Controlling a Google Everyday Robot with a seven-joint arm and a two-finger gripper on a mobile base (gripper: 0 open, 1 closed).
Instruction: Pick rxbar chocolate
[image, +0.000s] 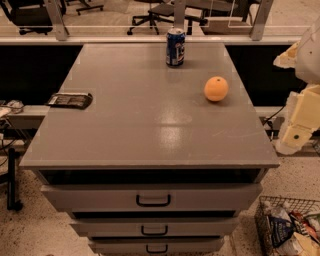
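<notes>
Grey cabinet top (150, 135) with drawers under it, office chairs (150, 15) visible past the glass at the back. The rxbar chocolate (70, 100) lies flat right at the left edge of the top, about halfway back. It's in a dark wrapper with nothing touching it. Well apart from it are an orange (216, 88) over on the right side and a blue soda can (175, 47) standing upright near the back edge.

Looks to me like the very start, with the reach not yet made. The gripper (296, 131) hangs off the right side of the cabinet, just beside the edge. It isn't touching anything on the top and I can't see it holding anything. Its fingers are wide apart.

Next move, I'd guess, is a long swing across to the far left, then straight down onto the bar. It's thin and sits so close to the edge that a sloppy touch could nudge it off.
</notes>
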